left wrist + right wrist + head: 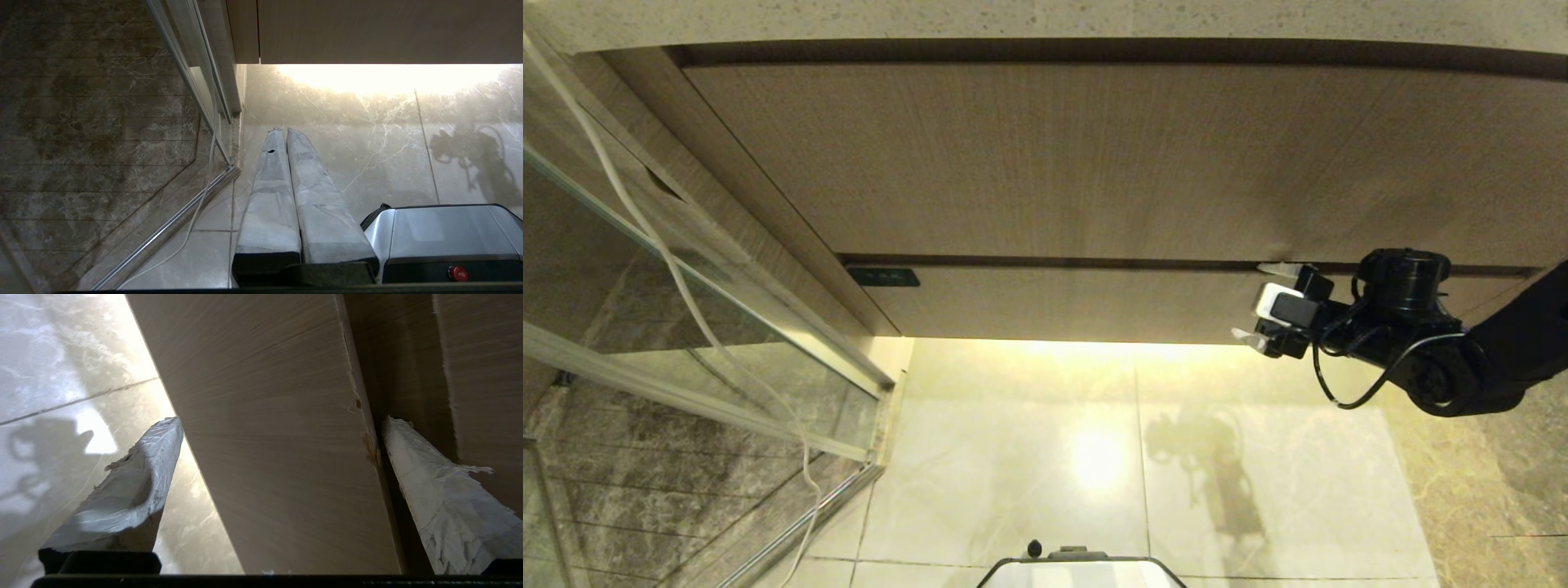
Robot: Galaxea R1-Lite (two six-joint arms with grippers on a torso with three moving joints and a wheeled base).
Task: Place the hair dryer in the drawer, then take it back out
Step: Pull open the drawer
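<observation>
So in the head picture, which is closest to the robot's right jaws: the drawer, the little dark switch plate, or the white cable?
1. Drawer: the open right gripper straddles its front.
2. Dark switch plate: further left, at the drawer's top corner.
3. White cable: farthest left, by the glass.

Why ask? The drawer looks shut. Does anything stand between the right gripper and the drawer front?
Nothing visible does. The open right gripper straddles the drawer at its narrow front, one finger at the gap above, one below. The hair dryer is out of view. The left gripper hangs shut.

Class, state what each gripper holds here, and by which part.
Nothing is held. The right gripper has open jaws straddling the closed drawer front without clamping it; the left gripper is shut and empty.
</observation>
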